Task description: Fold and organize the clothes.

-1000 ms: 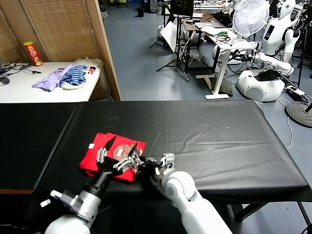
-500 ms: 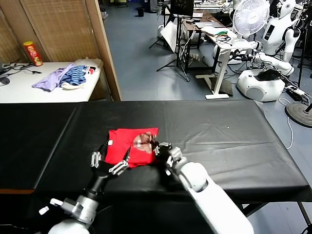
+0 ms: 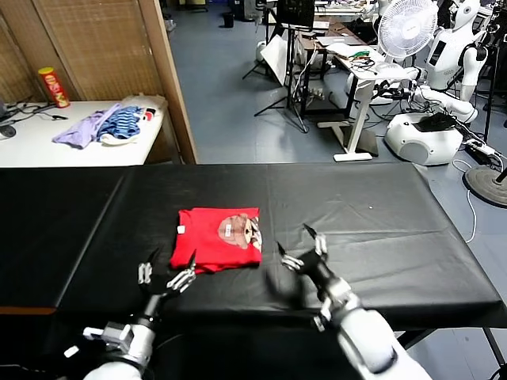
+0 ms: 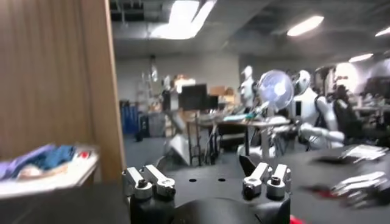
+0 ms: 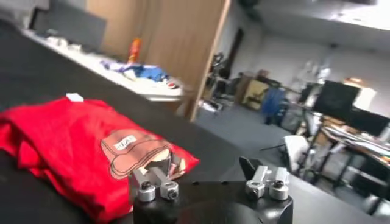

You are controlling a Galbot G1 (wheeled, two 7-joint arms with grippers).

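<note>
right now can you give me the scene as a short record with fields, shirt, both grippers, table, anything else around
shirt: red T-shirt, folded into a compact rectangle, lying flat on the black table, printed graphic and small white tag facing up
left gripper: left gripper, open, empty, near the table's front edge just in front of the shirt, not touching it
right gripper: right gripper, open, empty, to the right of the shirt, apart from it
other: heap of lilac and striped clothes on the white side table at far left, red can there too
</note>
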